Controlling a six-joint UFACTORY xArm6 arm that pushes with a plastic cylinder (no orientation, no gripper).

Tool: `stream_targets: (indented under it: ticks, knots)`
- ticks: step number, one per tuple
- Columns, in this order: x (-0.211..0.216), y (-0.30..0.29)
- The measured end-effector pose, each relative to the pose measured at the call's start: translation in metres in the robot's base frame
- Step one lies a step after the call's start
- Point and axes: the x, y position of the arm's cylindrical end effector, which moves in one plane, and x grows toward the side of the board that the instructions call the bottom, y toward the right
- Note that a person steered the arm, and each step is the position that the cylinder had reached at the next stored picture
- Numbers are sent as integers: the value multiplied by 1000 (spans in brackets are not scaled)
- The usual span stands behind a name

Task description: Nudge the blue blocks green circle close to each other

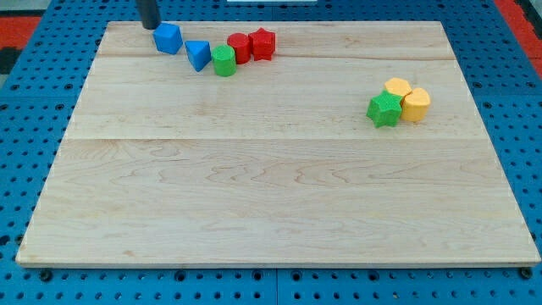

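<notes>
My tip (150,25) stands at the view's top left, just left of and above a blue cube-like block (168,38), close to touching it. A blue triangle block (198,54) lies a little to the right and below that cube, with a small gap. The green circle (223,61) sits against the blue triangle's right side. All three form a slanting row near the board's top edge.
A red circle-like block (240,47) and a red star (262,43) sit right of the green circle, touching it. At the view's right, a green star (384,109) and two yellow blocks (407,97) form a cluster. The wooden board (271,186) lies on a blue pegboard.
</notes>
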Motion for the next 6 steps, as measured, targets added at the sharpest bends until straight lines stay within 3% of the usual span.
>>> stream_targets:
  ticks: [1,2,3,4,6]
  knots:
    - [25,27]
    - [39,18]
    - [57,-36]
    - [71,-32]
    - [73,103]
